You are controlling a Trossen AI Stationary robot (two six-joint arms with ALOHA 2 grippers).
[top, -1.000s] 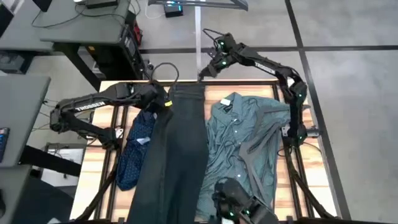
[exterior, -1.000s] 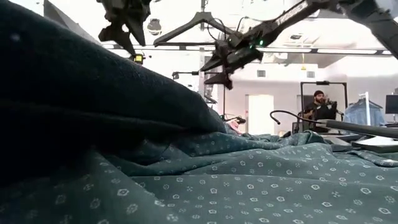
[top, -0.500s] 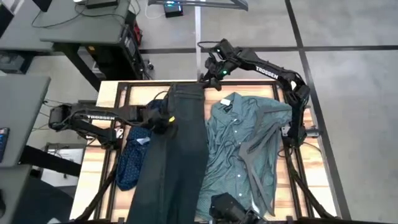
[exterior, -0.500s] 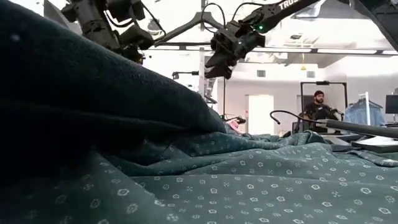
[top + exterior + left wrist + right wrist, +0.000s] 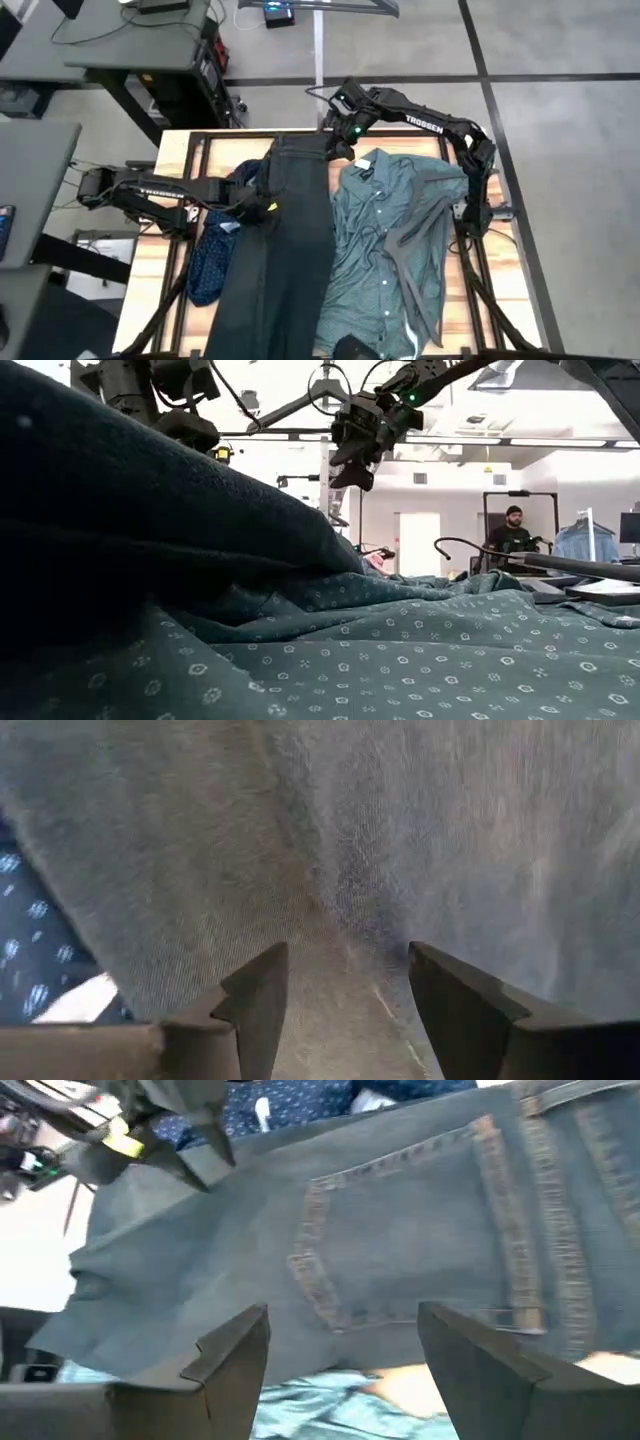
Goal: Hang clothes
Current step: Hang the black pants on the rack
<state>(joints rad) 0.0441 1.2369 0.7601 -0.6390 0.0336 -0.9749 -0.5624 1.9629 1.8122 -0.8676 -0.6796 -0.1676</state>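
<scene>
The dark charcoal jeans (image 5: 290, 240) lie flat down the table's middle, waistband at the far edge. To their right the teal-green shirt (image 5: 380, 230) is spread out. The navy dotted shirt (image 5: 212, 255) lies to their left, partly under them. My left gripper (image 5: 262, 207) is open over the jeans' left edge, with denim (image 5: 400, 840) under its fingers and the navy shirt (image 5: 25, 920) beside them. My right gripper (image 5: 337, 135) is open above the waistband's right end, over the back pocket (image 5: 330, 1270).
A black hanger (image 5: 285, 408) hangs behind the table's far edge, level with the grippers in the low view. Desks (image 5: 100, 40) stand beyond the far left corner. A person (image 5: 512, 530) sits far back in the room.
My left gripper has come from the jeans' waistband toward the table's near edge and down along the jeans' left edge. My right gripper has shifted a little toward the waistband. The clothes have stayed where they were.
</scene>
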